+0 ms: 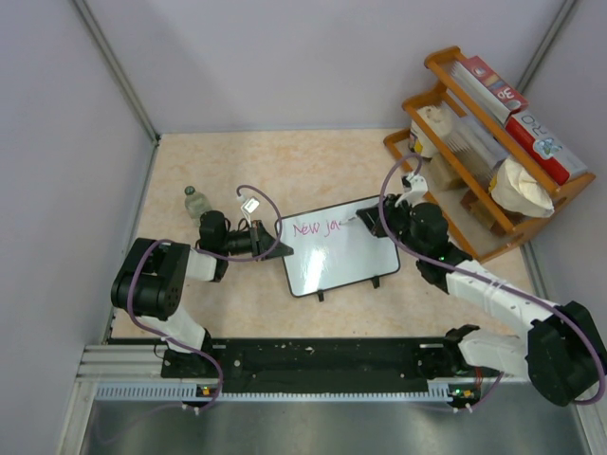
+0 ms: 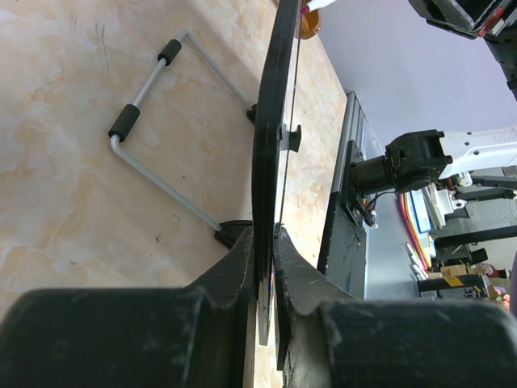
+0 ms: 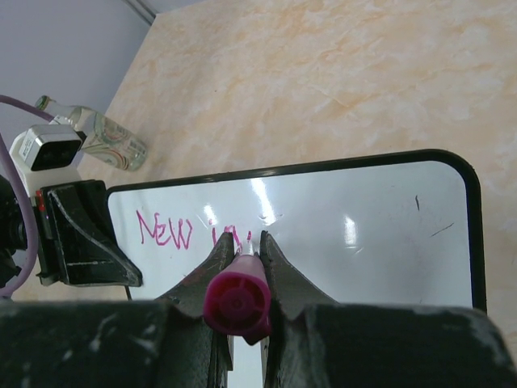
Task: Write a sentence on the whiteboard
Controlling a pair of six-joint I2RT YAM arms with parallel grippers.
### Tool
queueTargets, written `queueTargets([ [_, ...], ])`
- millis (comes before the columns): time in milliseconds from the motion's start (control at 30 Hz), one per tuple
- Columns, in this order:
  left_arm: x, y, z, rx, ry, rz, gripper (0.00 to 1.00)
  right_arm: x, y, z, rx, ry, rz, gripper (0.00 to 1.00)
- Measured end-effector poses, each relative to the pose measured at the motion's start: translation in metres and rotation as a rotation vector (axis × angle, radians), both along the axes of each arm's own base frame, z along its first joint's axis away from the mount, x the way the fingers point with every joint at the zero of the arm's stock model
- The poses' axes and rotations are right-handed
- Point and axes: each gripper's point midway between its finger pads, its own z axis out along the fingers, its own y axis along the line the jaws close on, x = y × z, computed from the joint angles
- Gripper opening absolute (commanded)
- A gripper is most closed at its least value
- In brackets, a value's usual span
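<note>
The whiteboard [image 1: 341,258] stands tilted on the table in the top view. Pink words of the sentence [image 1: 316,228], about "New ja", run along its upper left. My left gripper [image 1: 272,237] is shut on the board's left edge; in the left wrist view the frame [image 2: 271,121] sits edge-on between its jaws [image 2: 265,234]. My right gripper [image 1: 365,220] is shut on a pink marker [image 3: 237,301], whose tip touches the board [image 3: 363,234] just right of the sentence [image 3: 166,230]. The last letters are visible in the top view.
A small glass bottle [image 1: 196,202] stands left of the board, behind the left gripper, and shows in the right wrist view [image 3: 105,137]. A wooden rack [image 1: 484,142] with boxes and bags fills the right rear. The board's wire stand [image 2: 153,121] rests on the table behind it.
</note>
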Motion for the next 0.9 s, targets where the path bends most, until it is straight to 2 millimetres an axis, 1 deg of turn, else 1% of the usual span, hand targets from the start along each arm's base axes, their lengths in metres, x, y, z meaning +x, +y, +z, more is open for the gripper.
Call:
queueTargets([
  [400,0.0,0.0,0.0,0.0,0.001,0.0,0.0,-0.01,0.001,-0.01,0.015,0.005,0.031,0.0],
  [733,0.0,0.0,0.0,0.0,0.0,0.0,0.0,-0.022,0.005,-0.023,0.044,0.037,0.072,0.0],
  [900,0.0,0.0,0.0,0.0,0.0,0.0,0.0,-0.024,0.005,-0.023,0.054,0.046,0.074,0.0],
])
